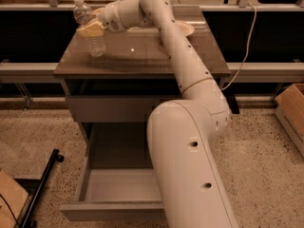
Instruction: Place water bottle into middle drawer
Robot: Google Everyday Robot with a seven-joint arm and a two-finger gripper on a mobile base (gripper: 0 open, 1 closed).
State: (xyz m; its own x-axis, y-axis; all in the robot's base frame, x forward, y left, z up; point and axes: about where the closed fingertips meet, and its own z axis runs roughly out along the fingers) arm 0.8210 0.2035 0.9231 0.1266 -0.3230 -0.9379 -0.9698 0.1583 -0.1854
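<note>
The water bottle (91,28) is clear with a white cap and stands slightly tilted at the back left of the cabinet top (142,56). My gripper (90,30) is at the bottle's mid-height, and its pale yellow tip lies across the bottle's front. The arm reaches in from the right, over the cabinet top. The middle drawer (111,186) is pulled out low in front of the cabinet and shows a pale grey tray floor. My arm's large lower link hides the drawer's right part.
A shallow cream bowl (184,28) sits at the back of the cabinet top, partly behind my arm. A closed flat drawer front (109,109) is above the open drawer. A black pole (43,184) lies on the floor at the left. A cardboard box (290,109) is at the right.
</note>
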